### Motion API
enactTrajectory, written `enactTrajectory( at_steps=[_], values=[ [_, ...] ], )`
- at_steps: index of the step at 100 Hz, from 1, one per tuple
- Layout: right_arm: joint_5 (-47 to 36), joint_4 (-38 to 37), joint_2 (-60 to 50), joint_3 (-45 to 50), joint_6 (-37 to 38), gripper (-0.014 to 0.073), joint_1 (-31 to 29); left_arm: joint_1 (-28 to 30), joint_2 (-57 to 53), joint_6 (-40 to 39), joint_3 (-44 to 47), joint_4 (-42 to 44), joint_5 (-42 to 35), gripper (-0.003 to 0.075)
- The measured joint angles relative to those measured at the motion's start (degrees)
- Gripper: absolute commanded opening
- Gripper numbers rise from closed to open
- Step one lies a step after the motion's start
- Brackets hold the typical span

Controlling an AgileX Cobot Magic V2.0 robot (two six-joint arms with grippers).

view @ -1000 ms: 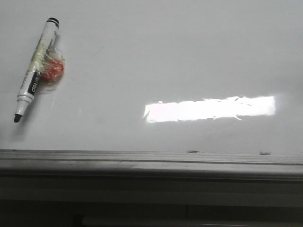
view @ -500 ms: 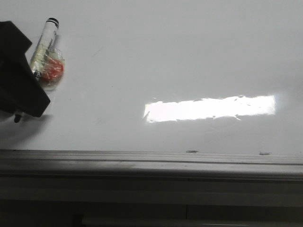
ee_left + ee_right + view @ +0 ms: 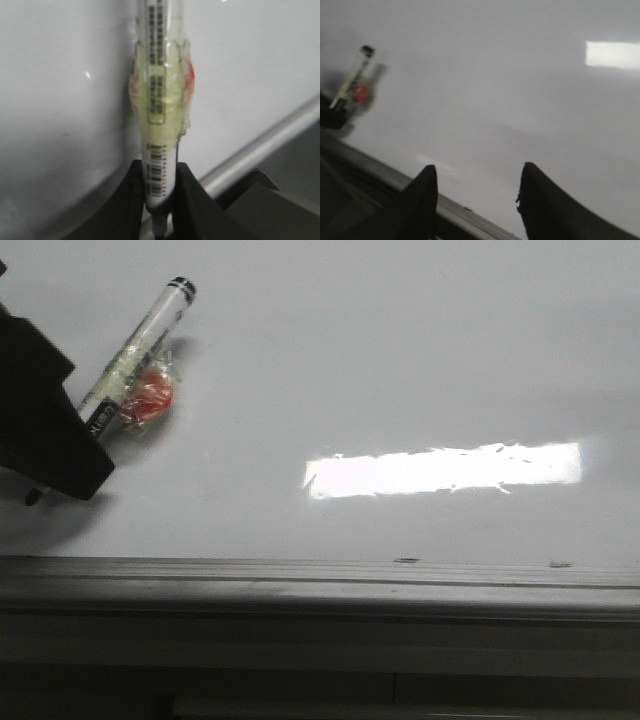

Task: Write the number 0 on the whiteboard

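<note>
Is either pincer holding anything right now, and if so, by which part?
The left pincer holds the marker near its writing-tip end, the barcoded stretch of barrel pinched between the fingers. The right pincer is open and empty over the whiteboard.

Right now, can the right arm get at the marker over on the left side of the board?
Probably not usefully. The left gripper is already shut on the marker near its tip end, covering that end. The right gripper hangs open near the whiteboard frame, well away; only the marker's cap end is free.
</note>
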Motion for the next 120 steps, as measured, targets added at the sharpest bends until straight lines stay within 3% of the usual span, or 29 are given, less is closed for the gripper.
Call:
enactTrajectory(
  at_steps=[15, 26, 41, 77, 120],
  values=[
    [7.87, 10.59, 1.95, -4.73, -15.34, 0.0325, 0.25, -10.64, -5.13, 12.66, 0.0, 0.0, 0.0, -0.002],
    [9.34, 13.52, 4.7, -7.76, -20.1, 0.0349, 3.28, -19.26, -7.81, 20.69, 0.0, 1.29, 0.0, -0.002],
    [10.94, 12.56, 8.94, -10.58, -23.64, 0.0352, 11.1, -27.35, -8.4, 23.69, 0.0, 5.51, 0.73, -0.002],
    [10.54, 8.59, 19.2, -13.06, -25.64, 0.0352, 24.59, -29.09, -8.4, 24.07, 0.0, 6.88, 1.94, -0.002],
    [-0.56, 7.11, 29.09, -13.06, -28.64, 0.0351, 39.8, -29.09, -8.4, 24.07, 0.0, 7.86, 1.94, -0.002]
  ],
)
